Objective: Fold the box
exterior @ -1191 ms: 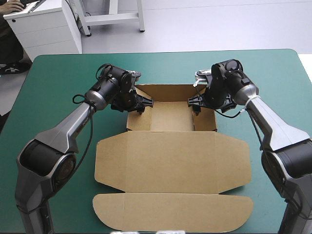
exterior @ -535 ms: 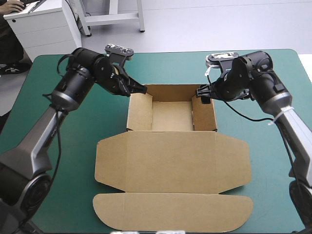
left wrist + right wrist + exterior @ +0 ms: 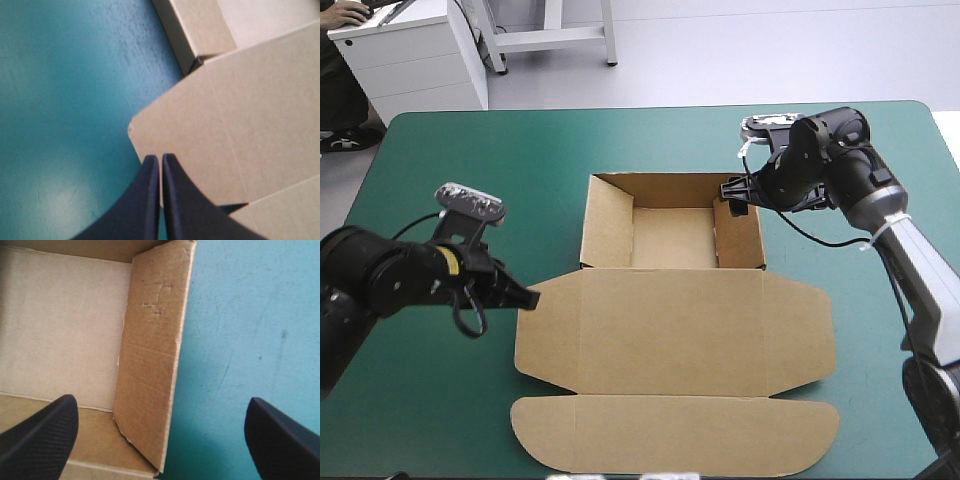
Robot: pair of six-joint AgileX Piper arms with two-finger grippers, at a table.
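Left tool (image 3: 528,298) is clenched, tips at a lid flap of the box (image 3: 670,330); right tool (image 3: 732,195) is released, astride the tray's side wall. Walls stand tucked; the lid lies unfolded on the counter (image 3: 440,425).

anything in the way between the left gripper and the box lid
Nothing visible. The left gripper, shut, sits right at the left corner of the flat box lid, its tips over the board's edge in the wrist view. Only bare teal-green cover lies beside them.

Lab: teal-green table (image 3: 650,140), white cabinet (image 3: 410,55)
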